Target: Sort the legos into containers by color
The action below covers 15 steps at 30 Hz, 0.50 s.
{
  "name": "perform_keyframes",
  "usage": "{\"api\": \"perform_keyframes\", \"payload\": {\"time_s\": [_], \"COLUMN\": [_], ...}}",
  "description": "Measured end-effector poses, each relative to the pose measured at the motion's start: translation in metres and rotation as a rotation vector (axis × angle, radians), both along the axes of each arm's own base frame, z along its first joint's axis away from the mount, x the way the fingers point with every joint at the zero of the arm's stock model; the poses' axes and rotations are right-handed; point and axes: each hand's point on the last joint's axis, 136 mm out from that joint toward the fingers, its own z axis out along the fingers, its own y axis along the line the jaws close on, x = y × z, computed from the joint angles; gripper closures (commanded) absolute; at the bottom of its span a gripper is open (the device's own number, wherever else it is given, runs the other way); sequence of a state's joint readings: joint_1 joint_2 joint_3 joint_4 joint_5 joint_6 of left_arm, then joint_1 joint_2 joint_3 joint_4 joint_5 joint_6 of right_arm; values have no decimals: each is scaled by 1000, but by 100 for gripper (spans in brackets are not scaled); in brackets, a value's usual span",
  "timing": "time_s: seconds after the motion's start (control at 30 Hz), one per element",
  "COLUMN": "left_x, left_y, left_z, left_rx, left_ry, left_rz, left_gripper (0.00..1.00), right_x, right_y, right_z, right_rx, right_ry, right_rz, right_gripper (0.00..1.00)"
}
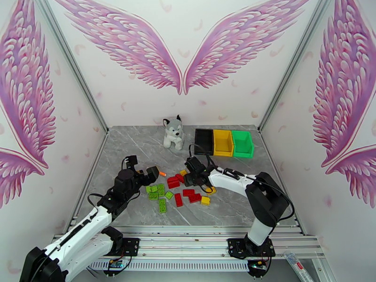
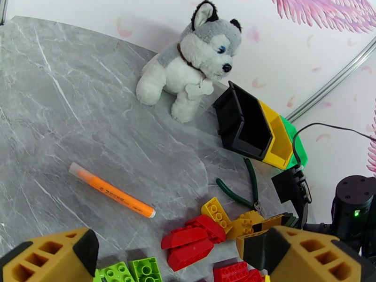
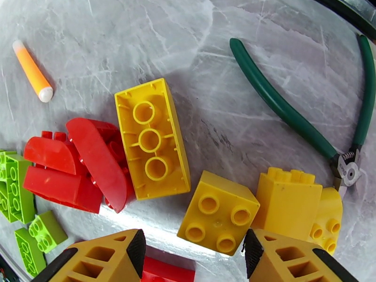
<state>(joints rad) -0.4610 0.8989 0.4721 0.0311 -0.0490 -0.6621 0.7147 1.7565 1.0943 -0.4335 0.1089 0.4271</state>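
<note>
My right gripper [image 3: 192, 245] stood half open and empty, a square yellow lego [image 3: 218, 212] between its tips on the desk [image 3: 141, 43]. Beside it a long yellow lego [image 3: 152, 139] lay underside-up, pointing away; pliers [image 3: 282, 106] to the right, red legos [image 3: 89, 170] to the left.

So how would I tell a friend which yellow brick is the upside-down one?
Find the plush husky at the back of the grey table, then come forward to the brick pile. The long yellow brick lies beside the curved red bricks. Unlike its yellow neighbours, it shows three hollow rings, not studs.
</note>
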Motion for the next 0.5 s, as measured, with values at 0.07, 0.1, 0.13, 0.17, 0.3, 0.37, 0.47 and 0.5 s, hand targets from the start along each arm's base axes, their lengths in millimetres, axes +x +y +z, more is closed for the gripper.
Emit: {"api": "perform_keyframes", "payload": {"time_s": [0.07,0.1,0.13,0.17,0.3,0.37,0.47,0.5], "left_x": [1,1,1,1,2,2,2,2], "left_y": [0,-1,-1,-1,-1,-1,-2,-2], "left_z": [-4,-5,-7,-8,-11,-12,-12,-12], "left_rx": [5,7,10,12,15,16,15,16], "left_ry": [10,15,20,23,33,33,34,35], "left_rz": [0,0,-1,-1,-2,-3,-3,-4], "left_gripper": [1,1,1,1,1,1,1,1], "right_x": [3,4,5,7,12,13,15,16], "right_y": [1,1,1,0,1,0,-1,-2], "right_z": [-1,-3,-4,-6,-8,-8,-8,-9], "right_rx": [-7,-13,-18,-25,-41,-45,-56,-61], "right_ry": [-2,-3,-3,-3,-10,-14,-21,-24], "right_rz": [-3,-6,-8,-10,-19,-24,-32,-34], "right_gripper": [39,40,41,42,46,47,48,49]}}
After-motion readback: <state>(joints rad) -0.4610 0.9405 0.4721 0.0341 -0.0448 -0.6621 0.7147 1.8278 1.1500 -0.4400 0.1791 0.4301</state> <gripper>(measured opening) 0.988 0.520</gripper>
